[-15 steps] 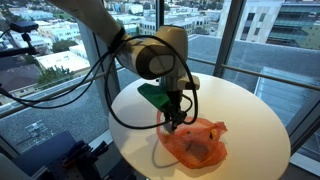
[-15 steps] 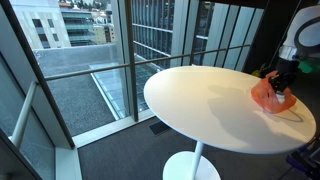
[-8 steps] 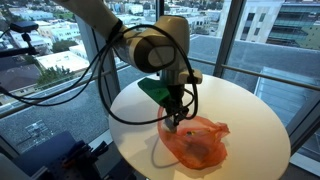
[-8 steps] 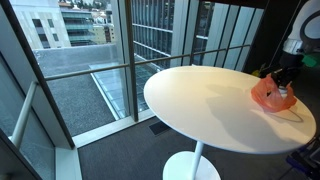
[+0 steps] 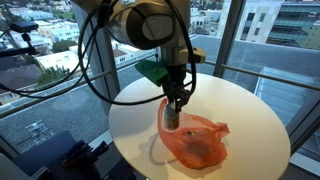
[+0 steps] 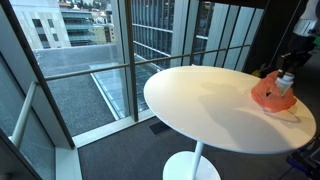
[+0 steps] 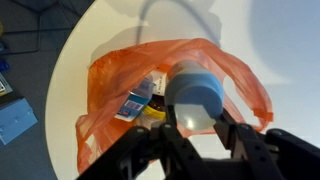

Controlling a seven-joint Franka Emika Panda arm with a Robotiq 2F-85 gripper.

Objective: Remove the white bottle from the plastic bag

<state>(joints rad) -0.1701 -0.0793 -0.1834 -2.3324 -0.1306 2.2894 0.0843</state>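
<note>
wrist view looks down on the gripper [image 7: 203,122], its dark fingers [image 7: 236,137] pinching the white bottle [image 7: 196,92] from both sides over the open orange bag [image 7: 105,95], which holds small packets [image 7: 140,102]. in both exterior views the bottle [image 5: 171,117] hangs upright still partly inside the bag [image 5: 197,143], which lies near the edge of the round white table [image 5: 240,105].

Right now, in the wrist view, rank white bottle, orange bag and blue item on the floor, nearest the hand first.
1. white bottle: gripped in the hand.
2. orange bag: just beneath, on the table.
3. blue item: far left, down on the floor.
</note>
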